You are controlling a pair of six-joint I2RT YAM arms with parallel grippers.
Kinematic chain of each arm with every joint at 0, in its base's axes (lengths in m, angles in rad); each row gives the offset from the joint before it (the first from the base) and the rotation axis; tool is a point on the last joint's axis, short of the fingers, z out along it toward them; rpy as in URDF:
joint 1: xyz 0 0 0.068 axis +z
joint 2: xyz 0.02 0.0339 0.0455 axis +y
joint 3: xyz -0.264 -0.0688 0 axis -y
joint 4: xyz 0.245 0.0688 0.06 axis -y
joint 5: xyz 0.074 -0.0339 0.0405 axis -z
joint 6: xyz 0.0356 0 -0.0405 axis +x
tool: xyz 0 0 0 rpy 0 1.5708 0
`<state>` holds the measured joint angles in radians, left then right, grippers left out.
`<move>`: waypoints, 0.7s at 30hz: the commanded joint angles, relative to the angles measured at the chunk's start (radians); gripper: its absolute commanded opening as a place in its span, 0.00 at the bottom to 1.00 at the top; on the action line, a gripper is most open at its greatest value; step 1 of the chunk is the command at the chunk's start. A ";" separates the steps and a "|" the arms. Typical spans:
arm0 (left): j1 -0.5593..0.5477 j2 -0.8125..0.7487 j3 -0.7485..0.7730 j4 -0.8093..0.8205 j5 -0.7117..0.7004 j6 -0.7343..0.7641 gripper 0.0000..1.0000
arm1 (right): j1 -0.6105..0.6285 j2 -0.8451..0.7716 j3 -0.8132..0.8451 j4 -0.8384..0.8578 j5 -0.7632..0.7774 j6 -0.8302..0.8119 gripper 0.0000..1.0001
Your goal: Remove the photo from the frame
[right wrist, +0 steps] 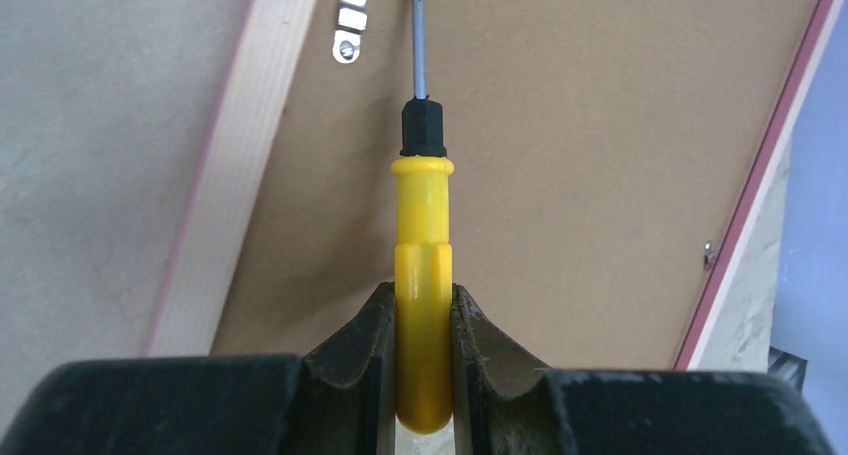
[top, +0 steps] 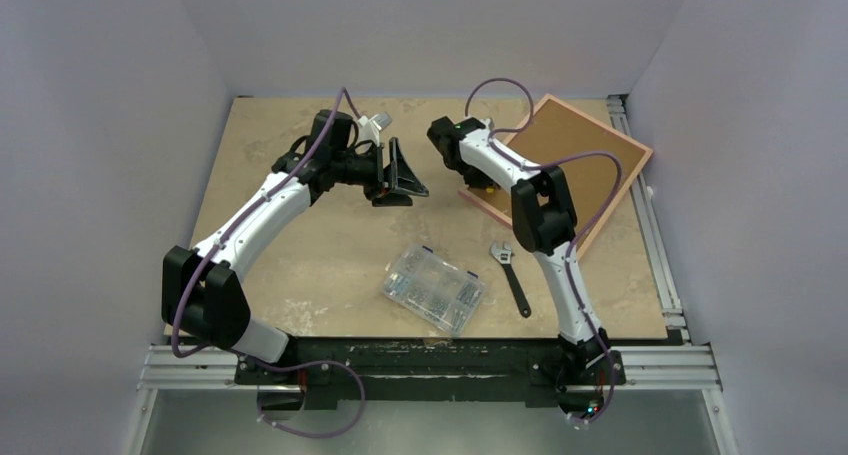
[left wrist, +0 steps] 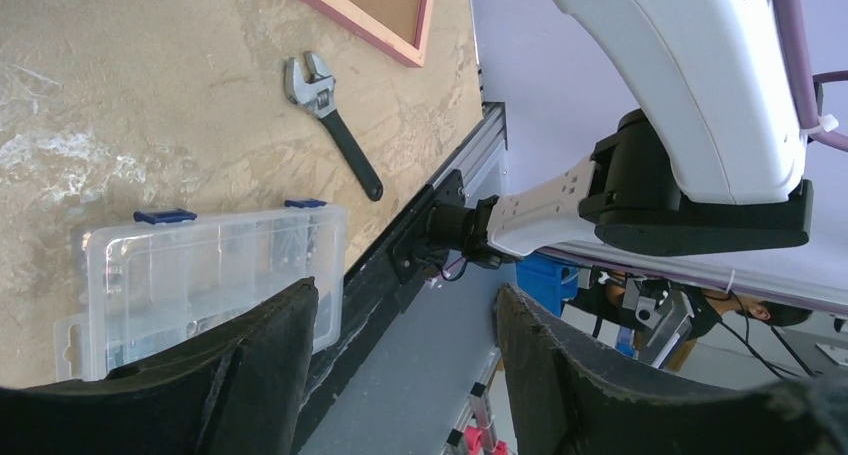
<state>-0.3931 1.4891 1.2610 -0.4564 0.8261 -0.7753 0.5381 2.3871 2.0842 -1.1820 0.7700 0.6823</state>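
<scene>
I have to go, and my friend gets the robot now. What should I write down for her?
Left claw: open, holding nothing, off the table.
Right claw: shut on the yellow screwdriver, aimed along the back of the frame.
The frame lies face down at the table's far right, with its brown back on top. The photo can't be seen.
Done: the screwdriver is in the claw.
Left: probably loosen the small metal clip and any others, lift the back off, then take out the photo.
</scene>
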 commanded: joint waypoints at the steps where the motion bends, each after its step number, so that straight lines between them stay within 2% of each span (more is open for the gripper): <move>1: 0.002 -0.001 -0.008 0.036 0.019 -0.009 0.64 | -0.029 -0.017 0.030 -0.071 0.045 -0.004 0.00; 4: 0.002 0.000 -0.006 0.036 0.016 -0.006 0.64 | -0.027 -0.151 -0.001 -0.028 0.031 -0.020 0.00; 6: 0.002 0.003 -0.006 0.033 0.009 0.000 0.64 | -0.030 -0.293 -0.108 0.070 -0.002 -0.069 0.00; 9: 0.001 0.013 -0.004 0.024 0.002 0.008 0.64 | -0.046 -0.485 -0.288 0.178 -0.073 -0.145 0.00; 14: -0.011 0.027 -0.008 0.028 -0.001 0.008 0.64 | -0.134 -0.754 -0.675 0.377 -0.301 -0.249 0.00; 21: -0.054 0.041 -0.001 0.012 -0.045 0.051 0.64 | -0.182 -1.021 -0.968 0.455 -0.332 -0.155 0.00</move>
<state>-0.4137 1.5246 1.2598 -0.4568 0.8093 -0.7696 0.3458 1.4693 1.2205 -0.8093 0.4973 0.4870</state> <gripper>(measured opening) 0.641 0.162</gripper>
